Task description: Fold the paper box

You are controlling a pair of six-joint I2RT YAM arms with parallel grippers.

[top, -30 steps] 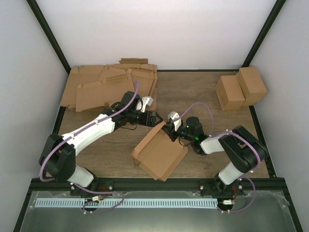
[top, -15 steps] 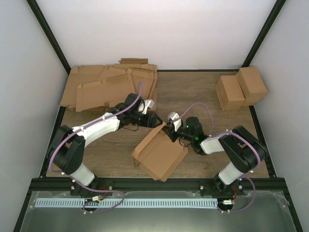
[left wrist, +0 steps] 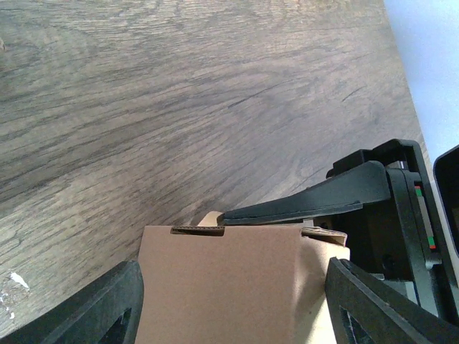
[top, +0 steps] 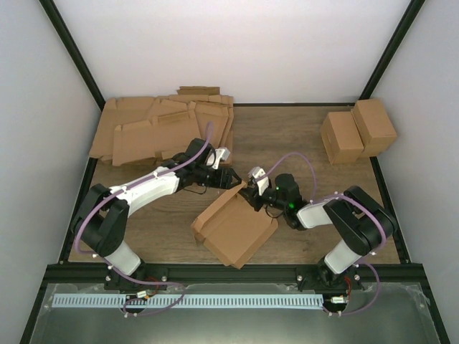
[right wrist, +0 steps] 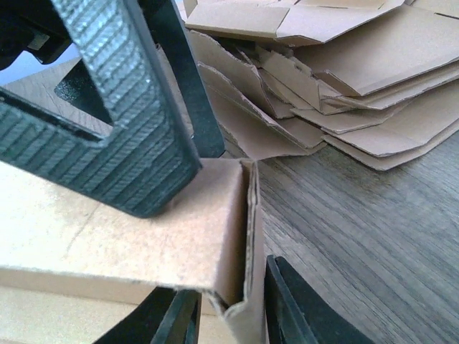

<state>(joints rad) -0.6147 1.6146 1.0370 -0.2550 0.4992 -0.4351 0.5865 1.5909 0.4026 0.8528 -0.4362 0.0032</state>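
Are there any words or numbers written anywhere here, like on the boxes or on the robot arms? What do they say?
None: no word, number, label or sign can be read in any of the views.
The paper box is plain brown with no print.
The flat cardboard sheets and the two small cartons are plain too.

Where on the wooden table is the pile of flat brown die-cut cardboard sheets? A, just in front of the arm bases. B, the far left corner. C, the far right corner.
B: the pile of flat brown cardboard sheets lies at the far left of the wooden table, while the far right holds two blocky brown cartons.
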